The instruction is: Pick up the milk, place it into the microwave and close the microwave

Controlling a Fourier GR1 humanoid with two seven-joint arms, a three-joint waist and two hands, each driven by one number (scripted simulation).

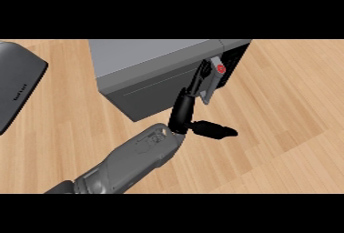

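Wood-grain counter (289, 113) fills the view. A grey microwave (154, 68) sits at far centre; its door we cannot make out. A dark flat object (17, 86) lies at the left edge; we cannot tell what it is.

One grey forearm (128, 164) comes up from the near edge; we read it as the left arm, since only one shows.

Left hand (184, 113): fingers straight, reaching up to something grey at the microwave's front; thumb splayed out right. The fingers lie against it, not curled round it.

The grey thing has a red mark by it; we cannot tell what it is, nor whether the milk is inside the microwave.

We judge the placing step over or nearly so; whether the door is open or shut, we cannot make out. Next: withdraw the hand.
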